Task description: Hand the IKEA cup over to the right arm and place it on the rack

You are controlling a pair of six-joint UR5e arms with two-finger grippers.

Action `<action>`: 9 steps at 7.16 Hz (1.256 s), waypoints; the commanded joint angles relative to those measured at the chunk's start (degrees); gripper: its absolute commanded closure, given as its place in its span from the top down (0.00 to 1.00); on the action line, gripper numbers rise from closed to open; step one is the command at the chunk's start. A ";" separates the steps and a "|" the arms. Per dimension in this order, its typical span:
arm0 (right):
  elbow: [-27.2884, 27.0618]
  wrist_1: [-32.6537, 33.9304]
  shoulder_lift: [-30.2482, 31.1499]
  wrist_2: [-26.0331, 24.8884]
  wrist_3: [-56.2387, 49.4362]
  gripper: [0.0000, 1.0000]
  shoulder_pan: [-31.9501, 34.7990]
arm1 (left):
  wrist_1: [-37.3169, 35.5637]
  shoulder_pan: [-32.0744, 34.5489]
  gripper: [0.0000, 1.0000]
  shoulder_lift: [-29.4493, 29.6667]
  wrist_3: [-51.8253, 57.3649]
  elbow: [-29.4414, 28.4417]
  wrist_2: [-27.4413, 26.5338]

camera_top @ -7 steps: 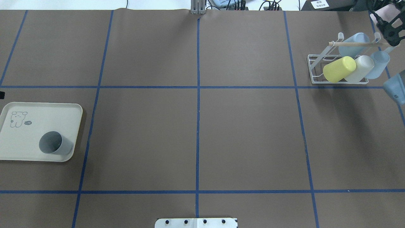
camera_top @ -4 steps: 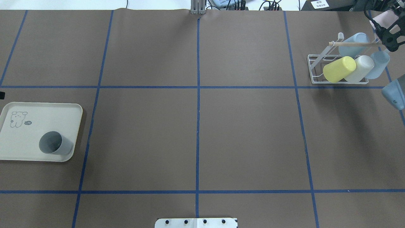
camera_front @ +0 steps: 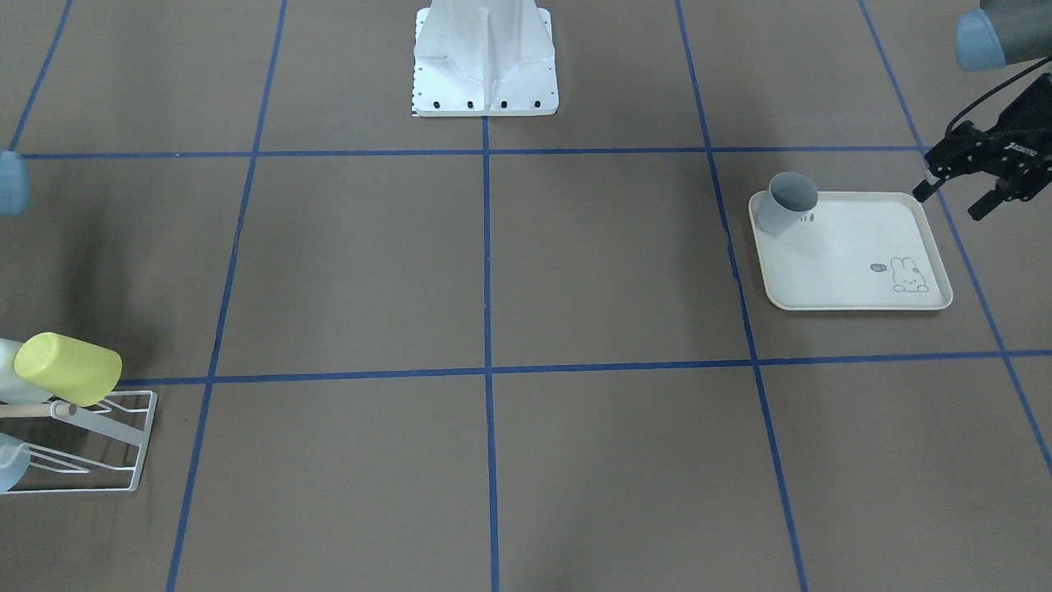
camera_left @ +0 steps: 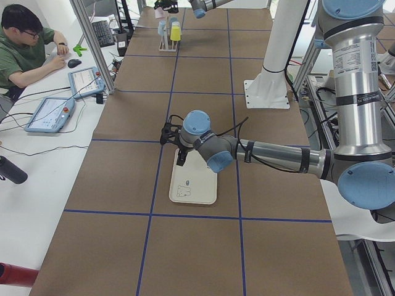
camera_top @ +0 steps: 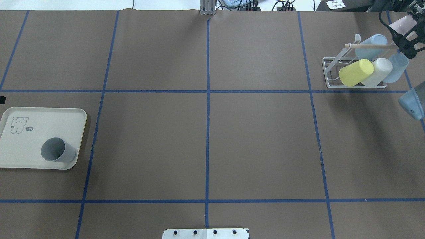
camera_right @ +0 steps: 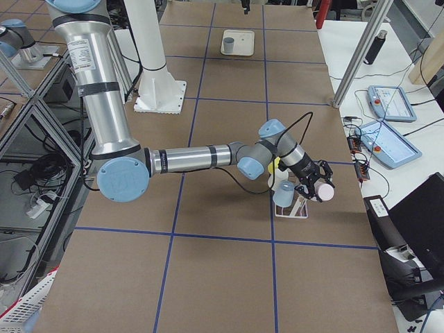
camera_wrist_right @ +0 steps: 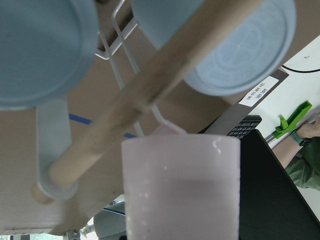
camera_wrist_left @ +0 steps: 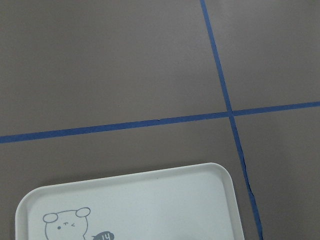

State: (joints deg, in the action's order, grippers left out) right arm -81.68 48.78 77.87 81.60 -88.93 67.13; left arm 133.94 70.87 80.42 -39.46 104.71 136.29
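1. While the grey cup (camera_top: 58,151) sits unmoved on the rabbit-print tray (camera_top: 20,159), the left gripper (camera_front: 957,193) hangs near the tray's corner, fingers spread and empty.
2. The white wire rack (camera_top: 332,71) and its yellow cup (camera_top: 356,72) are unchanged.
3. Farthest, the right gripper (camera_top: 406,35), pinching the pink IKEA cup (camera_top: 400,24), has edged closer to the wooden dowel (camera_top: 372,46); placement looks imminent.
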 commanded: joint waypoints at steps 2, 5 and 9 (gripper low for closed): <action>0.03 0.00 0.35 -1.61 -0.02 0.48 -1.20 | 0.00 0.06 1.00 0.00 0.00 0.06 0.03; 0.12 0.00 0.61 -2.94 -0.10 0.54 -2.18 | 0.00 -0.03 1.00 0.00 0.00 -0.03 0.03; 0.03 0.00 0.97 -2.94 -0.11 0.67 -2.96 | 0.00 -0.03 1.00 0.09 0.00 -0.03 0.03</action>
State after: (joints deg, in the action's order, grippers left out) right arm -81.61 48.83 78.90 78.67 -89.03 64.62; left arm 133.95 70.84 80.45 -39.46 104.68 136.28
